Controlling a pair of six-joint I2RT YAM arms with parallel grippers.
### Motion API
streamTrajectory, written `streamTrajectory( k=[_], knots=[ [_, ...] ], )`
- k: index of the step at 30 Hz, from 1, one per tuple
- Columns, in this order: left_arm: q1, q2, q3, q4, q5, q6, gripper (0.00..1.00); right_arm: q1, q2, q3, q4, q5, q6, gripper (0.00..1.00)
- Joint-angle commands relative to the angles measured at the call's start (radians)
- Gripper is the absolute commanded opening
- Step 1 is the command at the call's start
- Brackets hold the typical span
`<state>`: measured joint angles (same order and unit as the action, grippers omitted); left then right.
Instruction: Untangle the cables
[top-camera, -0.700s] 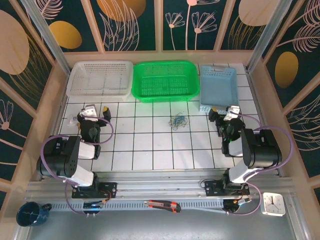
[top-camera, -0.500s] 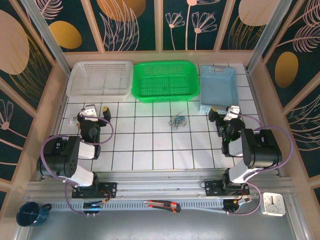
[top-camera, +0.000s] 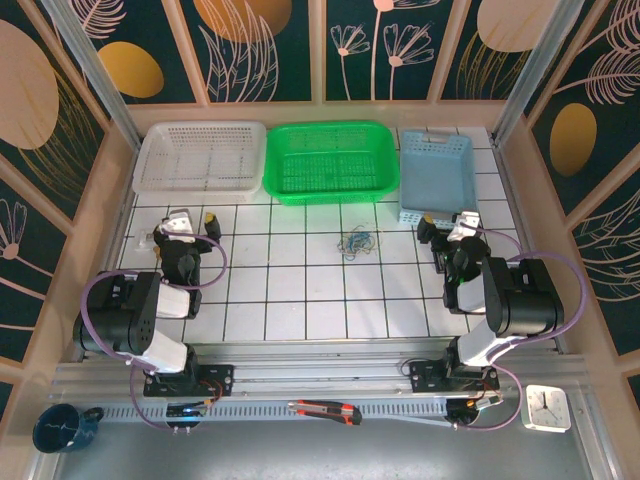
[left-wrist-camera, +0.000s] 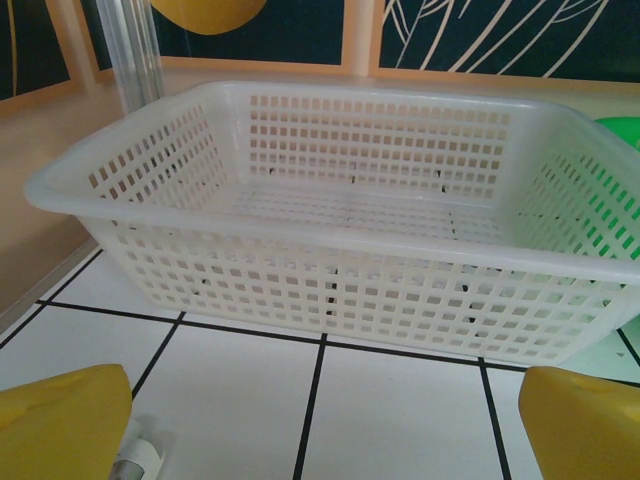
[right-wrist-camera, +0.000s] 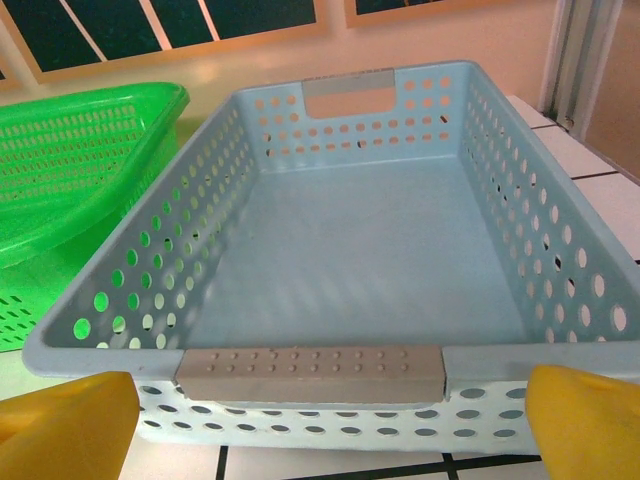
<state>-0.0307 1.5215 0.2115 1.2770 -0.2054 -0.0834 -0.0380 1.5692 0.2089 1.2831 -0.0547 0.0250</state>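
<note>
Cables (top-camera: 356, 241) in small clump on tiled table (top-camera: 300, 290), near green basket (top-camera: 330, 197)

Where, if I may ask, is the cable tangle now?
Top view: the clump of thin blue and tan cables lies mid-table, just in front of the green plastic basket.

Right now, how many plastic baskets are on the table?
3. A white basket far left, a green basket in the middle, a blue basket on the right, all at the back of the table.

Cables (top-camera: 355, 241) a tiny clump, strands indistinguishable, green basket (right-wrist-camera: 70, 170) cut off at left edge
</note>
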Motion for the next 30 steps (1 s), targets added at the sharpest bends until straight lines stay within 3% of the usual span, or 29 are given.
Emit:
streamTrajectory(
  k=[1,20,24,30],
  knots=[
    [0.008,-0.001,-0.016,0.078,-0.115,-0.046,0.99,-0.012,-0.006,0.016,0.031,-0.017,-0.005,0.99],
    [0.008,-0.021,-0.001,0.038,-0.045,-0.017,0.99,-0.02,-0.017,-0.001,0.059,-0.039,0.001,0.99],
    [0.008,-0.128,0.019,-0.102,-0.056,-0.023,0.99,0.002,-0.14,-0.044,0.039,0.019,-0.015,0.99],
    [0.008,-0.276,0.031,-0.246,-0.054,-0.04,0.99,0.027,-0.444,-0.022,-0.249,0.14,0.063,0.99]
  ],
)
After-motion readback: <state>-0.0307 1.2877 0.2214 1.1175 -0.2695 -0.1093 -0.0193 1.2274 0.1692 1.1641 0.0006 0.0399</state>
